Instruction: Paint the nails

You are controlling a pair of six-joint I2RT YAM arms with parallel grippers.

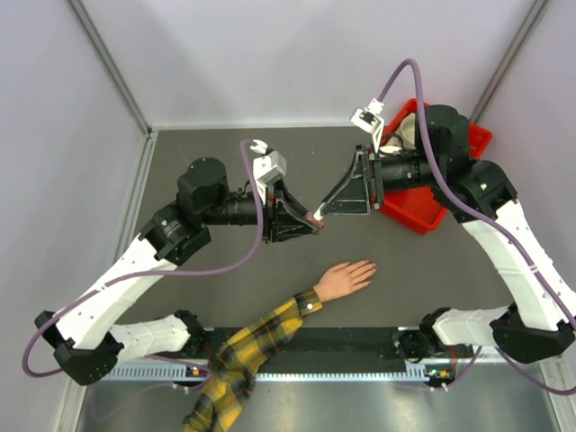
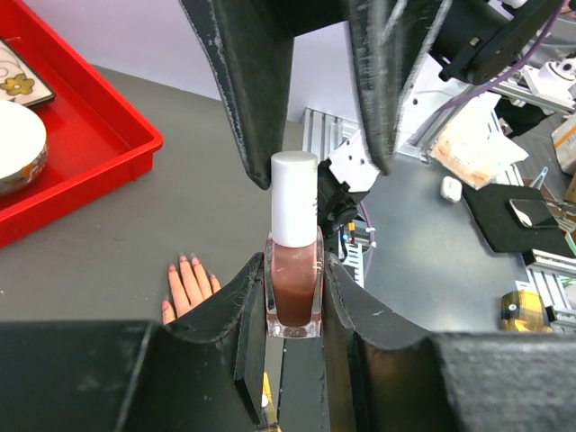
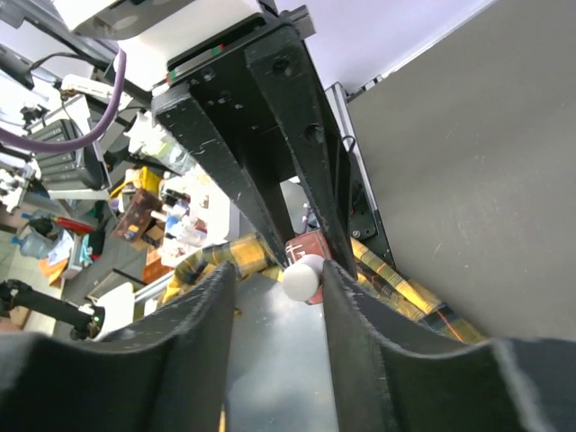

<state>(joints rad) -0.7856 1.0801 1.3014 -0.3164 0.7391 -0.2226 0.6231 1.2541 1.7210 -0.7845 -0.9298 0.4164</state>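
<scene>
My left gripper [image 1: 312, 223] [image 2: 292, 274] is shut on a small nail-polish bottle [image 2: 294, 292] of dark reddish polish with a white cap [image 2: 294, 198], held above the table. My right gripper [image 1: 323, 212] [image 3: 279, 274] faces it, open, with its fingers on either side of the white cap [image 3: 302, 276], which lies close to one finger. The pale mannequin hand [image 1: 345, 279] lies flat on the grey table, its plaid sleeve [image 1: 261, 346] running to the near edge. Its nails [image 2: 184, 261] look pink in the left wrist view.
A red tray [image 1: 423, 209] [image 2: 90, 162] stands at the back right under the right arm, with a white bowl [image 2: 16, 148] in it. White walls close the table at the back and sides. The arm bases stand at the near edge.
</scene>
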